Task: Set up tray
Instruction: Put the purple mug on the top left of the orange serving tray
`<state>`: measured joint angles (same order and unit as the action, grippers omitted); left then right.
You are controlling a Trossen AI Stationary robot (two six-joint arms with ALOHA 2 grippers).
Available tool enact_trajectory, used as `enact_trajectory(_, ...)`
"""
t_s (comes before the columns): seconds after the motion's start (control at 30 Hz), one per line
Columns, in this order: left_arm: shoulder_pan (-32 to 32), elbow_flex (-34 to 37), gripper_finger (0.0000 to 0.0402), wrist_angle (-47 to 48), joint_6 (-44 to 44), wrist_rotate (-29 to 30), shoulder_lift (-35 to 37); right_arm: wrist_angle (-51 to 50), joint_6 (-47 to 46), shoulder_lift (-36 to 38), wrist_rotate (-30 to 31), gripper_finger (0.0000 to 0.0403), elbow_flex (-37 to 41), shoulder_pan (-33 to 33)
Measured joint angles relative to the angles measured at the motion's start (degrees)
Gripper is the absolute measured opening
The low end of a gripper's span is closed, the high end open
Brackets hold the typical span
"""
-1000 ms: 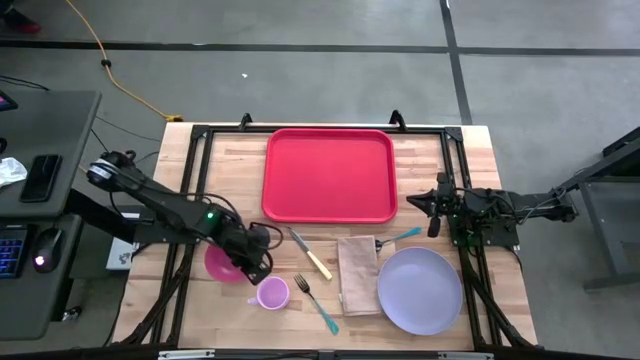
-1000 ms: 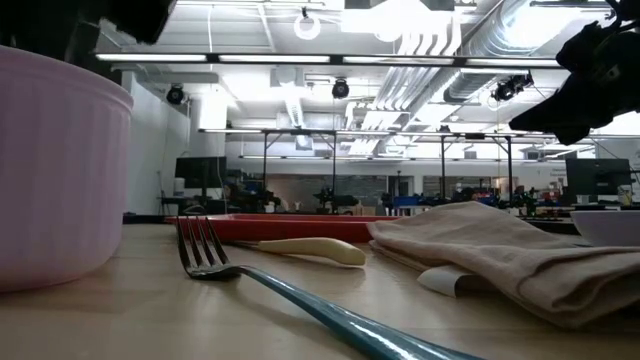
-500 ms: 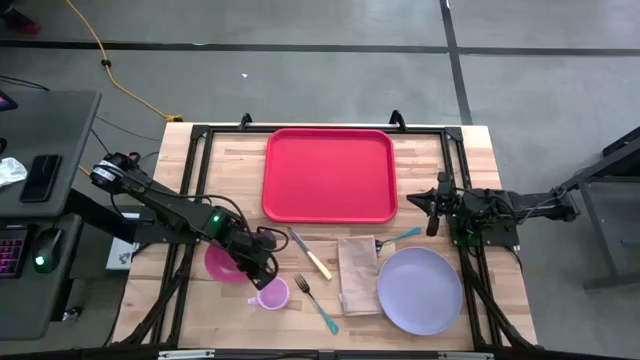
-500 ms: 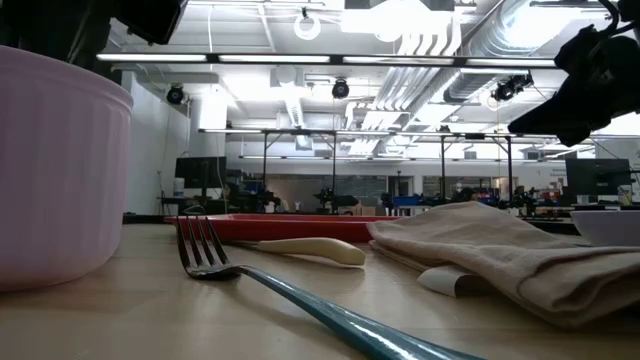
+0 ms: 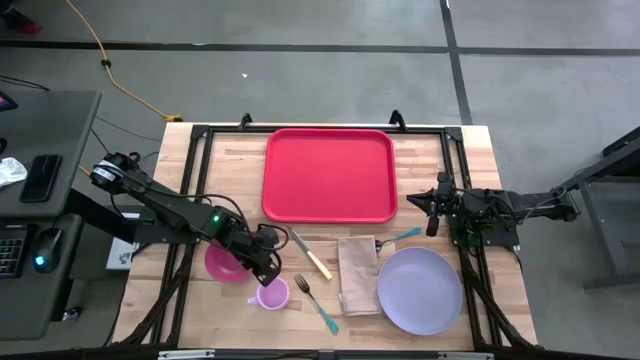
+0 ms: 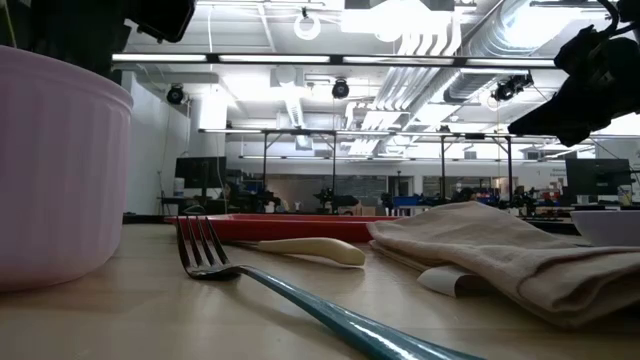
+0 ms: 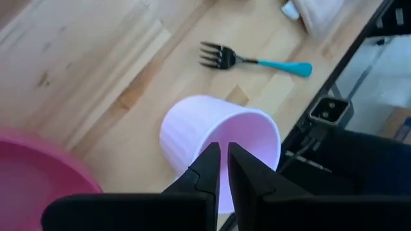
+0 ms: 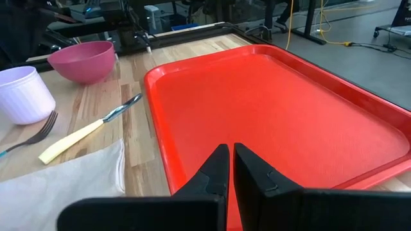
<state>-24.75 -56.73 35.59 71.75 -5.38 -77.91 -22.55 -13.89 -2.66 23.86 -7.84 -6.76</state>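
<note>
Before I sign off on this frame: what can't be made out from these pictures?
- Spoon: high view, part of it lies under the napkin.
- Cup: left wrist view, the left gripper covers part of its mouth, so some of its inside stays unseen.
- Tray: low view, only a thin red edge behind the knife.
- Plate: low view, cut off by the edge.

1. High cam looked straight down, far off, w/ whole table in frame.
2. Low cam sat at tabletop level, close to fork, facing the room.
3. L wrist cam looked down, near cup.
4. R wrist cam faced across tray; cup, fork shared.
</note>
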Motion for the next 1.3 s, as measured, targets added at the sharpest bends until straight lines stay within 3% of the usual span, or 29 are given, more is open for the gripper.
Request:
enact_trajectory(0.27, 0.0, -0.7, 0.0062, -1.6, 5.4, 0.6, 0.0, 0.0, 1.0, 0.0, 0.0, 0.0, 0.0, 0.0)
enact_trajectory(0.57, 0.0, -15.3, 0.0011, 12.0, 3.0, 3.6, -3.6, 0.0, 1.1, 0.0, 0.0, 0.0, 0.0, 0.0)
enact_trajectory(0.73, 0.0, -21.6, 0.0028, 17.0, 2.0, 3.6, -8.4, 0.1, 1.4, -0.7, 0.0, 0.0, 0.0, 0.0)
enact_trajectory(0.93, 0.0, -23.2, 0.0054, 26.4, 1.3, 0.9, -13.7, 0.1, 1.1, -1.5, 0.0, 0.0, 0.0, 0.0)
enact_trajectory(1.3, 0.0, -23.2, 0.0028, 27.0, -1.1, 1.1, -16.1, 0.3, 0.9, -1.9, 0.0, 0.0, 0.1, 0.0)
